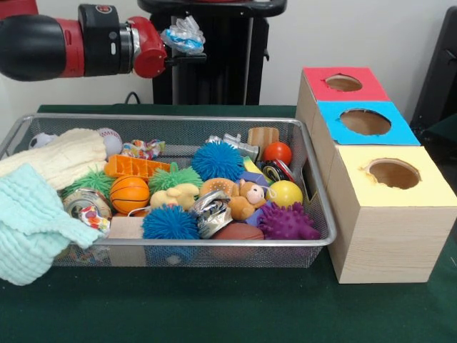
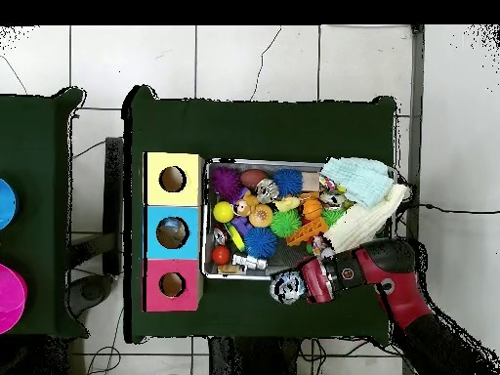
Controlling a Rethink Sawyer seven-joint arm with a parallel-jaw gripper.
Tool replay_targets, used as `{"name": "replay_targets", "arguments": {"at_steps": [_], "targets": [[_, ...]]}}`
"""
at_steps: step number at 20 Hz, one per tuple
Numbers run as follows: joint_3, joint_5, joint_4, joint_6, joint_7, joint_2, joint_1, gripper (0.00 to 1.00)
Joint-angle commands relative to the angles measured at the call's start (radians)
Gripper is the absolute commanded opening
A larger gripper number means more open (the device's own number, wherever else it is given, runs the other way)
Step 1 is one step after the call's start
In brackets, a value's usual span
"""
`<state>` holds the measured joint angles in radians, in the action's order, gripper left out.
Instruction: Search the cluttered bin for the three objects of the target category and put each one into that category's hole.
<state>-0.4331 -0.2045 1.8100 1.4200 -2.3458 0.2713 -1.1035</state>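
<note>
facing the robot across the table, you see the wire mesh bin [image 1: 300, 153] on the dark green table cover [image 1: 214, 307], with three wooden boxes just beside its right end: the yellow-topped box [image 1: 389, 214] nearest the camera, then the blue-topped box [image 1: 365, 123], then the red-topped box [image 1: 343, 84]. each top has one round hole. inside the bin you can pick out a mint cloth [image 1: 32, 221] draped over the left end, a cream knitted cloth [image 1: 61, 157] behind it, a small orange basketball [image 1: 129, 194], a blue spiky ball [image 1: 218, 160], a purple spiky toy [image 1: 285, 223] and a yellow ball [image 1: 285, 193]. the red and black arm [image 1: 78, 46] reaches in above the bin's far rim, and the gripper [image 1: 187, 44] is raised clear of the bin, its jaws closed on a crumpled clear and blue wrapper [image 1: 183, 33].

looking straight down, you find the bin [image 2: 207, 220] touching the row of boxes, the yellow-topped box [image 2: 173, 180] at the top, the blue-topped box [image 2: 173, 232] in the middle, the red-topped box [image 2: 172, 285] at the bottom. the arm [image 2: 391, 283] comes in from the lower right. the gripper [image 2: 296, 285] sits just outside the bin's lower rim, with the wrapper [image 2: 286, 286] at its tip, over the table cover [image 2: 254, 127] rather than over the bin.
</note>
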Motion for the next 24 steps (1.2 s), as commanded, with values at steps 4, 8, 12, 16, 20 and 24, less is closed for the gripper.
{"name": "replay_targets", "arguments": {"at_steps": [4,8,12,16,20,24], "targets": [[-0.109,-0.047,0.093,-0.152,0.190,-0.018,-0.103,1.00],[-0.108,-0.016,0.064,-0.163,0.183,-0.080,-0.113,1.00],[-0.100,-0.017,0.009,-0.152,0.180,-0.169,-0.111,1.00],[-0.086,-0.019,-0.051,-0.135,0.155,-0.237,-0.094,1.00],[-0.087,-0.038,-0.082,-0.185,0.124,-0.275,-0.071,1.00],[-0.101,-0.061,-0.079,-0.247,0.102,-0.294,-0.058,1.00]]}}
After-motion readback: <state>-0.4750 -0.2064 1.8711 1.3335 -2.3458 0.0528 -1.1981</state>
